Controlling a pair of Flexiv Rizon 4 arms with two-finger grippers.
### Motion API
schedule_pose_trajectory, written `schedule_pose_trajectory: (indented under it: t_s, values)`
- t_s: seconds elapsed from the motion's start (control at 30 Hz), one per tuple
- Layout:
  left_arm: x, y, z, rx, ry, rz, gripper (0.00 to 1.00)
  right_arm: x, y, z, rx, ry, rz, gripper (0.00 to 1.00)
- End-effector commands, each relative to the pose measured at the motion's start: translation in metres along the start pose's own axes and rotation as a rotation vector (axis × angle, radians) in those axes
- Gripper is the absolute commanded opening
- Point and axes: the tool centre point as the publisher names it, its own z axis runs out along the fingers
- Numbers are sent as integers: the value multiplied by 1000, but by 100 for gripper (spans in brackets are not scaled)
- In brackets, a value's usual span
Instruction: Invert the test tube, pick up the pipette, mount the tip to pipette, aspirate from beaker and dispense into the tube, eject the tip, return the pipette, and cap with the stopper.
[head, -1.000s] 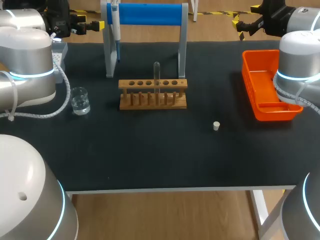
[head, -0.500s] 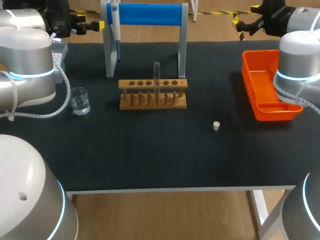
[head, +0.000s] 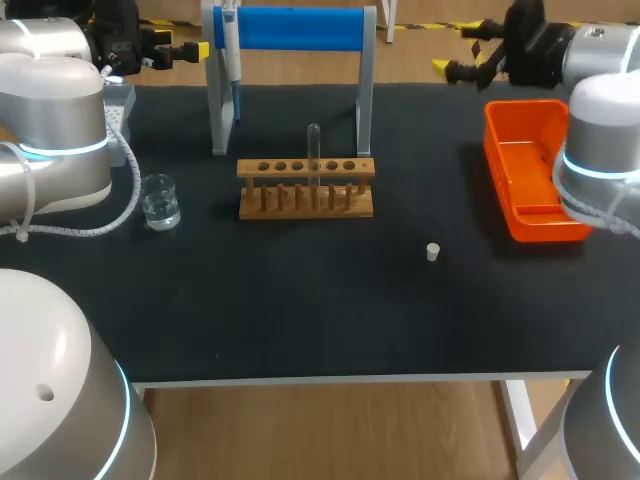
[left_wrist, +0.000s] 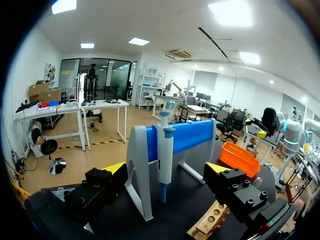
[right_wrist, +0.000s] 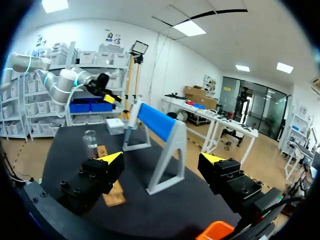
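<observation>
The left claw (left_wrist: 166, 169) has its two fingers wide apart. It holds nothing. Right in front of it the pipette (left_wrist: 164, 150) hangs straight down on a stand (left_wrist: 187, 137) with a blue bar. The pipette is close to this claw, but the fingers do not touch it. Below the claw, off to one side, sits one end of a wooden rack (left_wrist: 212, 220). Past the stand, farther from this claw, is an orange tray (left_wrist: 240, 159).

The right claw (right_wrist: 161, 158) also has its fingers wide apart, and it holds nothing too. It hangs in the air over the far edge of the desk (head: 300, 310), with the orange tray just under and beside it. In front of this claw is the other end of the blue stand. Beyond the stand, far from the claw, stands the beaker (right_wrist: 90, 139) with a little clear water in it. A white box (right_wrist: 115, 125) sits behind the beaker.

The test tube (head: 313, 150) stands straight up in the wooden rack. It is between the two claws and well away from both. The small white stopper (head: 432, 251) lies alone on the desk. It is on the near side of the rack, closer to the right claw than to the left one, but far from both.
</observation>
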Motion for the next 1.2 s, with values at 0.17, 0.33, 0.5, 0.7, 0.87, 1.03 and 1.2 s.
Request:
schedule_pose_trajectory:
  t_s: [0.17, 0.33, 0.5, 0.7, 0.87, 1.03, 1.2]
  values:
    - [0, 0, 0, 0, 0, 0, 100, 73, -30, 7, -24, 50, -22, 100]
    - [0, 0, 0, 0, 0, 0, 100, 102, -41, 16, -19, 95, -14, 100]
    - [0, 0, 0, 0, 0, 0, 100, 125, -49, 19, 1, 142, -37, 100]
    - [0, 0, 0, 0, 0, 0, 100, 131, -52, 19, 15, 157, -32, 100]
    - [0, 0, 0, 0, 0, 0, 100, 131, -52, 19, 15, 157, -32, 100]
    - [8, 3, -6, 18, 35, 19, 100, 131, -52, 19, 15, 157, -32, 100]
    - [49, 31, -48, 80, 75, 47, 100, 131, -52, 19, 15, 157, -32, 100]
